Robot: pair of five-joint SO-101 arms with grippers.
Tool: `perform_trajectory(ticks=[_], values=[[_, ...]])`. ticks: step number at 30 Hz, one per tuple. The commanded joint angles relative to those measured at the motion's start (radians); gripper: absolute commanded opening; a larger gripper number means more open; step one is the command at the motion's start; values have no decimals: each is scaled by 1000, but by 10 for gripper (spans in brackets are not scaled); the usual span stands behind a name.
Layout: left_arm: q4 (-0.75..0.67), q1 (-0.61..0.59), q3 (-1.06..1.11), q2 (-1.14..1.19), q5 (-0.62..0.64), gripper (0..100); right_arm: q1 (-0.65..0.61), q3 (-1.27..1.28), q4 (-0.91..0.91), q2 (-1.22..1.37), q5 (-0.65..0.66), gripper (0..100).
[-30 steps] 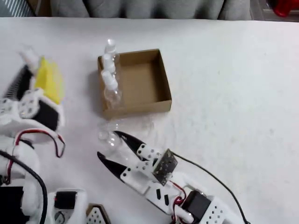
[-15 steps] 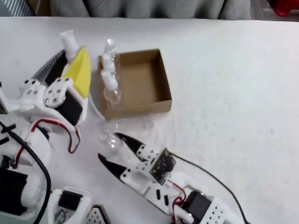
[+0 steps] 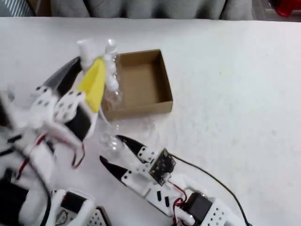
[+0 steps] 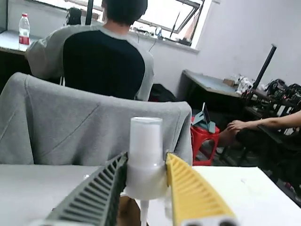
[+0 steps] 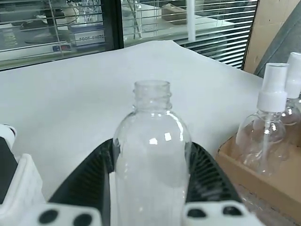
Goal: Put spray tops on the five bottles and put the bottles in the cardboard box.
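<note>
My left gripper, with one grey and one yellow finger, is shut on a white spray top and holds it just left of the cardboard box. The left wrist view shows the spray top upright in the gripper, its tube hanging down. My right gripper, black-fingered, sits in front of the box, shut on an upright clear bottle. That bottle has a bare neck and fills the gripper. Bottles with spray tops stand along the box's left wall.
Open white table stretches right of the box. Grey chair backs line the far edge, and a red object sits at the far right corner. The arm bases and their wires occupy the near edge.
My left arm has swung from the far left of the table toward the box's left wall, carrying the spray top. The right gripper and its bottle have stayed put.
</note>
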Motion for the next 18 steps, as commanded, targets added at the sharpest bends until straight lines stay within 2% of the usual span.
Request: perform_trajectory(ticks=[1, 5, 18], values=[[5, 8, 35, -58, -12, 24, -4, 9, 4, -8, 8, 16], [5, 16, 98, -117, -57, 24, -4, 9, 5, -8, 8, 16], [12, 16, 239, -282, -37, 24, -4, 9, 5, -7, 8, 16]])
